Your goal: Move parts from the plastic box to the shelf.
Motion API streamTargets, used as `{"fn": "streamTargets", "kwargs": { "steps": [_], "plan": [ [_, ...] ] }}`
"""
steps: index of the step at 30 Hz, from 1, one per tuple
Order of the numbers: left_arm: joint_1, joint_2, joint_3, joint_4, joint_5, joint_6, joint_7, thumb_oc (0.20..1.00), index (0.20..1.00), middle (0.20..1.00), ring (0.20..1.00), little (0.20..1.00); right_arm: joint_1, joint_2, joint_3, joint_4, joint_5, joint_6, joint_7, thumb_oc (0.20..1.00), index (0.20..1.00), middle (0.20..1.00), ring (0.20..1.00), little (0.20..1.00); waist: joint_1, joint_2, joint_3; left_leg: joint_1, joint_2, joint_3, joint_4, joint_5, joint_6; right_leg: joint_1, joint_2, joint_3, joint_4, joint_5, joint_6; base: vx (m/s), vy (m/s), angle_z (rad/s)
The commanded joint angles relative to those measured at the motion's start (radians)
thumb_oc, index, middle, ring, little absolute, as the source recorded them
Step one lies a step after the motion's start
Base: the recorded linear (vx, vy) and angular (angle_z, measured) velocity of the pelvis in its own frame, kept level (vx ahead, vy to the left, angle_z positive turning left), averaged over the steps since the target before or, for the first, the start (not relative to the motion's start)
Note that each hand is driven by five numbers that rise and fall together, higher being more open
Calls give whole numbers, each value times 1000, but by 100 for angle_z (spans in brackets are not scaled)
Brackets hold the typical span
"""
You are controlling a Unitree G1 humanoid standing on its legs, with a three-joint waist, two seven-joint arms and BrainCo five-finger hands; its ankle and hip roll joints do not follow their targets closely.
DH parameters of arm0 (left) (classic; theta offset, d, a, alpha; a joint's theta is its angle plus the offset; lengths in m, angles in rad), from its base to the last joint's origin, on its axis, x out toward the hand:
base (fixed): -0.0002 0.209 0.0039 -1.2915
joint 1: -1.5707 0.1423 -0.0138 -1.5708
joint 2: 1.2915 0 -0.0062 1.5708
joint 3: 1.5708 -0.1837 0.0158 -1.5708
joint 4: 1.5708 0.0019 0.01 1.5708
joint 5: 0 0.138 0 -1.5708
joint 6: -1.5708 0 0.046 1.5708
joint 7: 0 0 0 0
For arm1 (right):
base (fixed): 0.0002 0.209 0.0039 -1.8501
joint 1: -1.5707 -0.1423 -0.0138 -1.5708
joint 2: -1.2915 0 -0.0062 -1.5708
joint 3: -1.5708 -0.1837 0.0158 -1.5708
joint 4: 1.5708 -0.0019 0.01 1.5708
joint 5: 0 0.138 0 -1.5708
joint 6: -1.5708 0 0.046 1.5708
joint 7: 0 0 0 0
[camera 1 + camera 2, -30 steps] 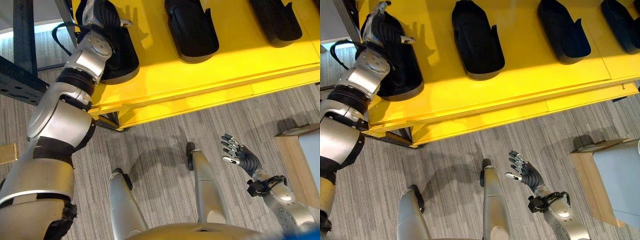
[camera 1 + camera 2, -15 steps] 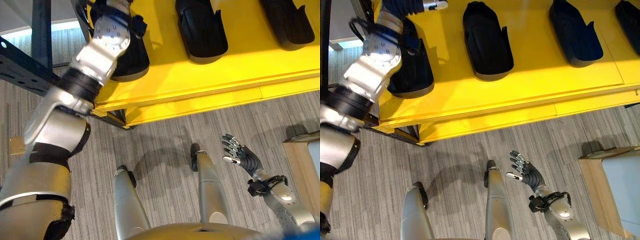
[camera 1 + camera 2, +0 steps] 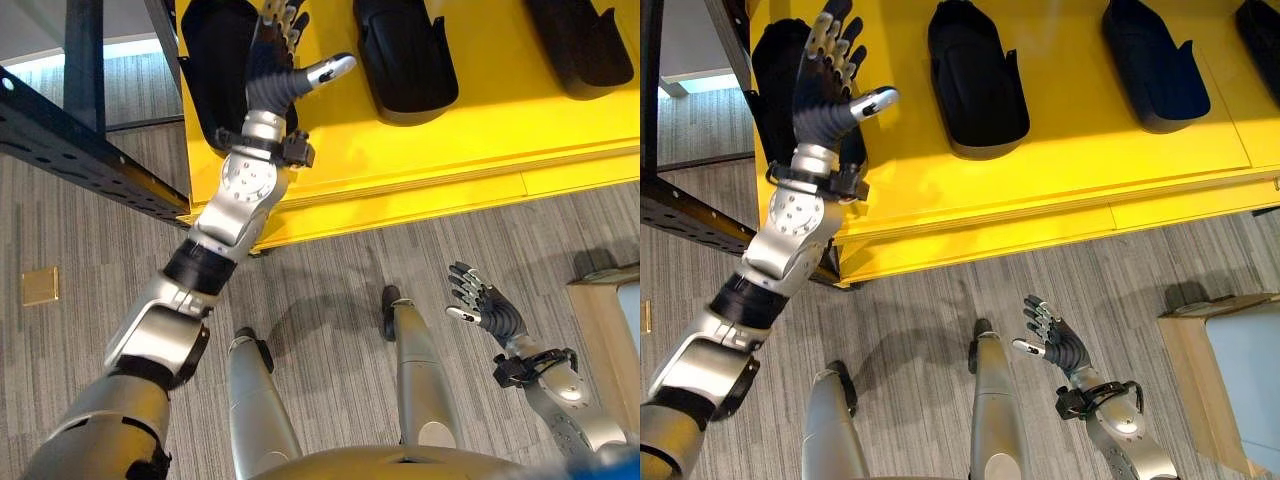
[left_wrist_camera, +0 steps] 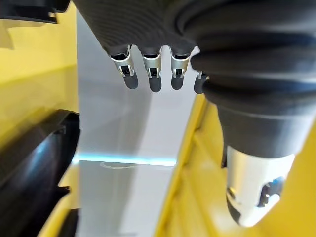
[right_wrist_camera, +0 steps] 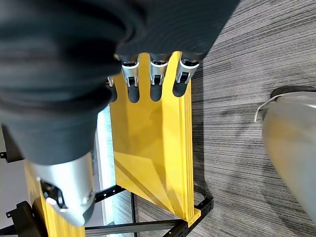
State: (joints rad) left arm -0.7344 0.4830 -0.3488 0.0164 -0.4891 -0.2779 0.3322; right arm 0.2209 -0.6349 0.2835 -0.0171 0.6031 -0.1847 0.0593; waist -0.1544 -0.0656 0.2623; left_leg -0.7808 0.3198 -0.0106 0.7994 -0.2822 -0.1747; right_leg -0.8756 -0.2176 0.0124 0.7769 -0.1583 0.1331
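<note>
Here the left hand [image 3: 825,95] is raised over the left end of the yellow shelf [image 3: 1060,170], its fingers straight and spread and its thumb pointing out to the right; it holds nothing. Just behind and under it a black part [image 3: 775,70] lies on the shelf at the far left end, partly hidden by the hand and wrist. In the left wrist view the fingertips [image 4: 153,79] stand in a straight row with nothing between them and the thumb, and the edge of a black part [image 4: 34,168] shows on the yellow surface beside them.

Three more black parts lie along the shelf to the right, well apart from one another: one [image 3: 975,80] near the middle, one [image 3: 1155,65] further right, and one [image 3: 1260,20] cut off at the far right edge.

The right hand [image 3: 1058,342] hangs low on the right over the grey striped floor [image 3: 910,290], fingers relaxed and open, empty. A light brown box [image 3: 1215,370] stands on the floor at the right edge, near that hand but apart from it; what it contains cannot be made out
</note>
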Motion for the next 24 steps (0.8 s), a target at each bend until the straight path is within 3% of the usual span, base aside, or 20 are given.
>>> {"fn": "streamTargets", "kwargs": {
  "steps": [1, 8, 11, 19, 24],
  "plan": [
    [5, 18, 15, -100, 74, -67, -7, 1000, 1000, 1000, 1000, 1000, -30, 4, -10, -69, -23, -67, -17, 1000, 1000, 1000, 1000, 1000, -7, 2, -17, -58, -53, 20, -68, 107, 70, 57, 5, -26, -5, -14, -42, 0, 0, 0],
    [161, 62, 53, -245, 216, -57, -24, 1000, 1000, 1000, 1000, 1000, -67, 21, 4, -86, -25, -80, -30, 1000, 1000, 1000, 1000, 1000, 8, -7, -3, -33, -54, 24, -81, 107, 71, 83, 2, -27, -20, -9, -39, 0, 0, 0],
    [246, 139, 88, -320, 434, -35, -5, 1000, 1000, 1000, 1000, 1000, -79, 26, 3, -95, -19, -92, -30, 1000, 1000, 1000, 1000, 1000, 18, -12, 5, -20, -56, 22, -86, 104, 74, 95, 0, -25, -26, -10, -36, -6, 1, 4],
    [412, 275, 148, -433, 666, -45, 20, 1000, 1000, 1000, 1000, 1000, -80, 17, -3, -114, -17, -106, -31, 1000, 1000, 1000, 1000, 1000, 32, -17, 19, -23, -55, 30, -97, 133, 85, 94, -6, -27, -42, 18, -39, -35, 1, 0],
    [492, 366, 141, -419, 834, -40, 6, 1000, 1000, 1000, 1000, 1000, -81, 5, -6, -115, -23, -112, -36, 1000, 1000, 1000, 1000, 1000, 41, -18, 27, -17, -53, 34, -101, 135, 87, 100, -10, -31, -48, 19, -36, -6, 0, 1]
  ]
}}
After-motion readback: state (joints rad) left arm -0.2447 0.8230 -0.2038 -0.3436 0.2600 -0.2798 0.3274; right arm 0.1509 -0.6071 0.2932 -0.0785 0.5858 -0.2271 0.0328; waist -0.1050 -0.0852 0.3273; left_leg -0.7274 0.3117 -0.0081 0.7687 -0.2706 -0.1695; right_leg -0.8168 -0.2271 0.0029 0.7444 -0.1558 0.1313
